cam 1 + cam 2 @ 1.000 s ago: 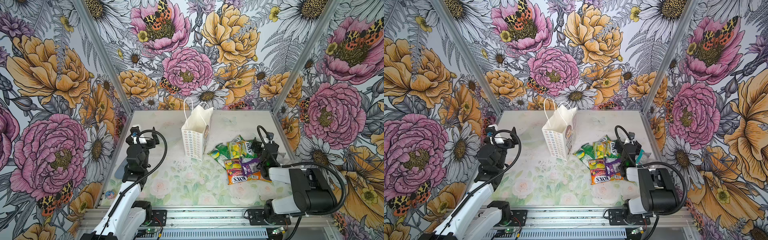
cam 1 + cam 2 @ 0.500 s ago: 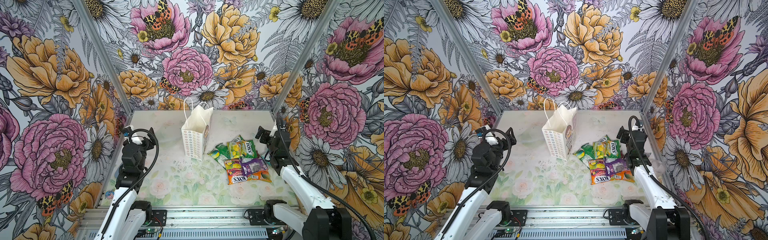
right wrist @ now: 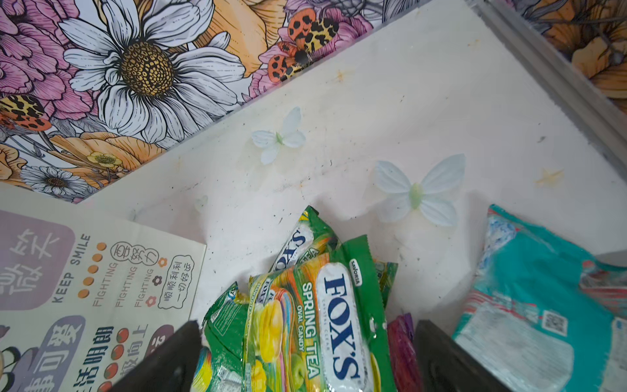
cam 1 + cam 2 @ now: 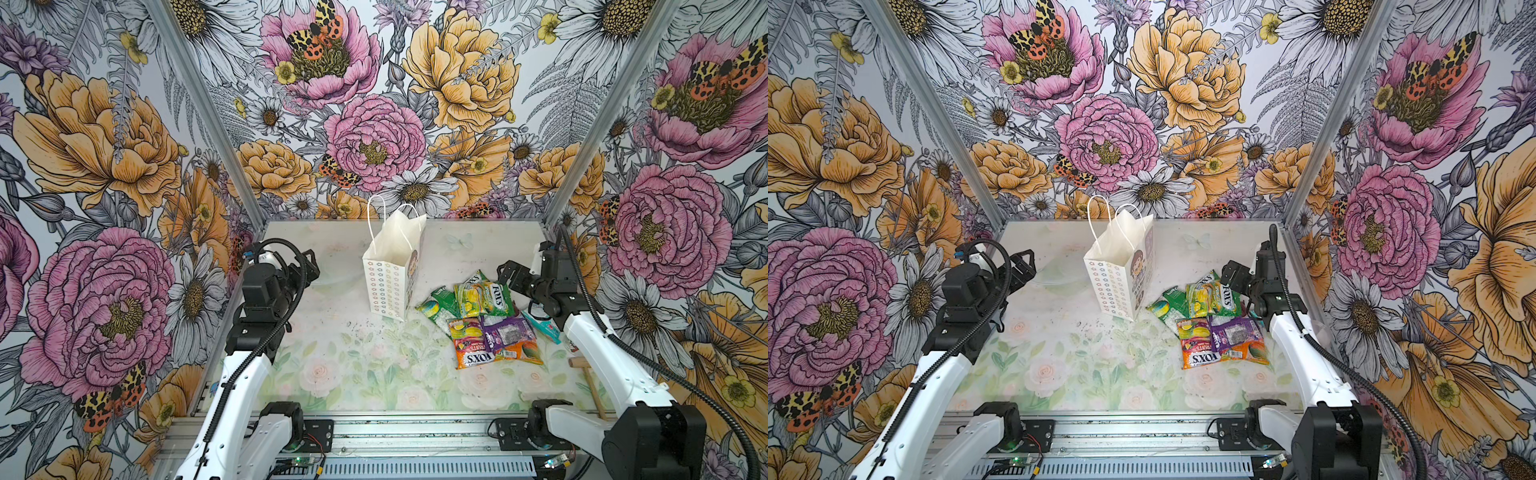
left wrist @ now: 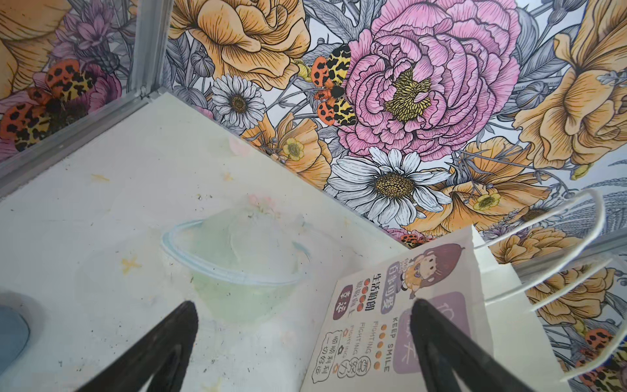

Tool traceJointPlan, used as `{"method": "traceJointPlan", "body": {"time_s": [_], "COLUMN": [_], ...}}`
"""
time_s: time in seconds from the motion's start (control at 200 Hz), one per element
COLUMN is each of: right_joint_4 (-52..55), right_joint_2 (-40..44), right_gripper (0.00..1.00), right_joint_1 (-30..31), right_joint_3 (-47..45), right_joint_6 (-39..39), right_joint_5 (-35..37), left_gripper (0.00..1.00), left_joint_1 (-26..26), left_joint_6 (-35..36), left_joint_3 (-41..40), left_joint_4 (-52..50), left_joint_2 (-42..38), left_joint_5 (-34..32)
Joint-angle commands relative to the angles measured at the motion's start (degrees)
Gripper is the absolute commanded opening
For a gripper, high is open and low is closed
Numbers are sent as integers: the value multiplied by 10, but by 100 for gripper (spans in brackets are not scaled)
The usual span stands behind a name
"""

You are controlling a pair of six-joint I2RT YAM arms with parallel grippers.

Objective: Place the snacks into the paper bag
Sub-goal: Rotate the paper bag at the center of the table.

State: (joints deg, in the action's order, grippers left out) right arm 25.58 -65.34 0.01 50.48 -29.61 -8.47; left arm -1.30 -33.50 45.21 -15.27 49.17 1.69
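- Though upright near middle of table, open-mouthed paper bag (image 4: 392, 270): only white inside visible.
- Snacks (image 4: 482, 320) heaped just beside it, toward right edge.
- Left gripper (image 4: 309, 266), right gripper (image 4: 508, 272): spread wide, grasping nothing.

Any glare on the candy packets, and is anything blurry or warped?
In both top views, light is even, shadows soft, and the wide lens splays the walls; in the right wrist view, the green FOX'S packet reads sharp with small glints, the dark fingers soft; in the left wrist view, the cord handles of the paper bag blur near the edge.
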Motion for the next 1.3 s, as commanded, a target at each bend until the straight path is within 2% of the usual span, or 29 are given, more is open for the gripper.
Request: {"method": "traceJointPlan", "body": {"time_s": [0.0, 0.265, 0.56, 0.701, 0.906, 1.081, 1.291], "right_joint_4": [49, 81, 125, 140, 147, 147, 147], "right_joint_2": [0, 17, 23, 32, 60, 71, 64], "right_gripper": [99, 98, 98, 97, 97, 97, 97], "right_joint_1": [1, 2, 4, 9, 27, 30, 33], "right_joint_3": [31, 43, 73, 94, 119, 121, 117], "right_joint_6": [-24, -27, -30, -30, -28, -28, -27], "right_joint_5": [-50, -52, -71, -90, -91, -83, -78], "left_gripper": [99, 99, 99, 99, 99, 99, 99], "left_joint_1": [9, 3, -42, -58, -120, -160, -176], "left_joint_6": [-60, -98, -97, -108, -90, -64, -25], "left_joint_3": [-12, 18, 108, 150, 198, 248, 308], "left_joint_4": [7, 2, -74, -91, -96, -106, -181], "left_joint_2": [-10, -30, 12, 53, 101, 154, 207], "left_joint_5": [42, 87, 123, 176, 141, 156, 151]}}
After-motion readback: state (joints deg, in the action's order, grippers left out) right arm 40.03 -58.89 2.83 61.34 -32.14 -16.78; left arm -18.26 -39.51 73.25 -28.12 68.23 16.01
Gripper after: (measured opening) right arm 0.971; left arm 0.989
